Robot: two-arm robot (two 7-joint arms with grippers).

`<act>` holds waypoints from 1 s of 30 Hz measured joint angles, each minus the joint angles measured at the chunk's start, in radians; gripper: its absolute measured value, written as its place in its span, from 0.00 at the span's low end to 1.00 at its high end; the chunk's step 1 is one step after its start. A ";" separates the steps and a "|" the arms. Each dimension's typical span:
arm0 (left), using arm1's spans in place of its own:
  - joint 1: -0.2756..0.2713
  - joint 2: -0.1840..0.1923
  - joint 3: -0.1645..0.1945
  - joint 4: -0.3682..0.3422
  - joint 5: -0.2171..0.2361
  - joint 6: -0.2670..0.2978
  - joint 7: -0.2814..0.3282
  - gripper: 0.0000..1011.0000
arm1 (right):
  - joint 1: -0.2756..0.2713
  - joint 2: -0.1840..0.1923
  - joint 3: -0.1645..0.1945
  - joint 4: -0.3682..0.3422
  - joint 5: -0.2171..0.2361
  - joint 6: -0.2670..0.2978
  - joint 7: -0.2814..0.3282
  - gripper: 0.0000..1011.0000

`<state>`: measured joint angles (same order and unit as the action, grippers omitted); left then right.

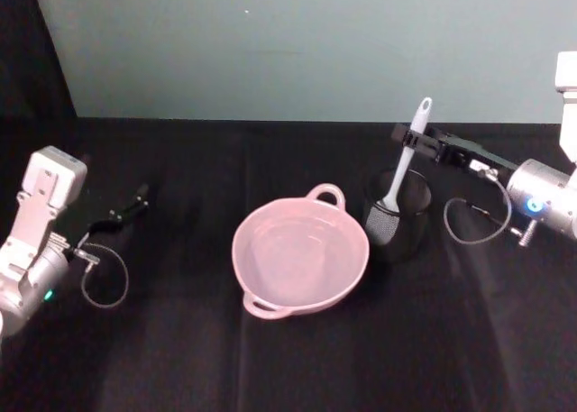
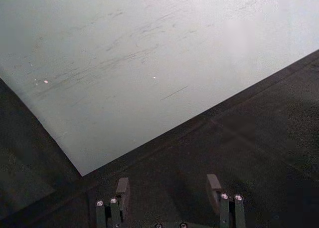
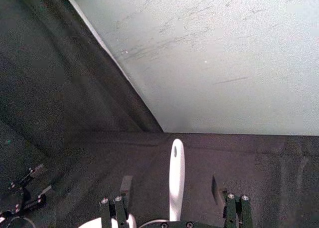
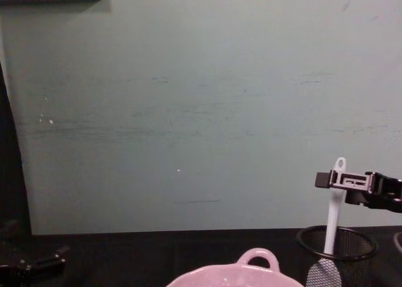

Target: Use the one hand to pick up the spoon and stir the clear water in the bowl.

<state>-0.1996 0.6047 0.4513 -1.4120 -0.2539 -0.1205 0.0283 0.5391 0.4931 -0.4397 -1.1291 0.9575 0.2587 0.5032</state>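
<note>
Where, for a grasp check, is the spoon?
Head view: the spoon stands on the robot's right in the mesh cup beside the bowl, its handle inside the open right gripper.

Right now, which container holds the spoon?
The black mesh cup, not the pink bowl: the spoon stands in it, handle up between the open fingers of the right gripper.

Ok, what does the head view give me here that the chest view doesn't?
Head view's extra: the inside of the bowl, with the water faintly visible, and its near handle. Chest view's extra: height from the side, the right pincer at the spoon handle just under its tip hole, well above the mesh cup rim. Shared: spoon standing in the cup, pincer at its handle, bowl beside the cup.
</note>
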 joint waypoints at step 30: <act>0.000 0.000 0.000 0.000 0.000 0.000 0.000 1.00 | 0.013 -0.013 -0.002 0.022 -0.001 -0.007 0.003 0.51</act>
<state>-0.1995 0.6047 0.4514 -1.4120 -0.2539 -0.1205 0.0283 0.5524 0.4797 -0.4421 -1.1070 0.9562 0.2515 0.5058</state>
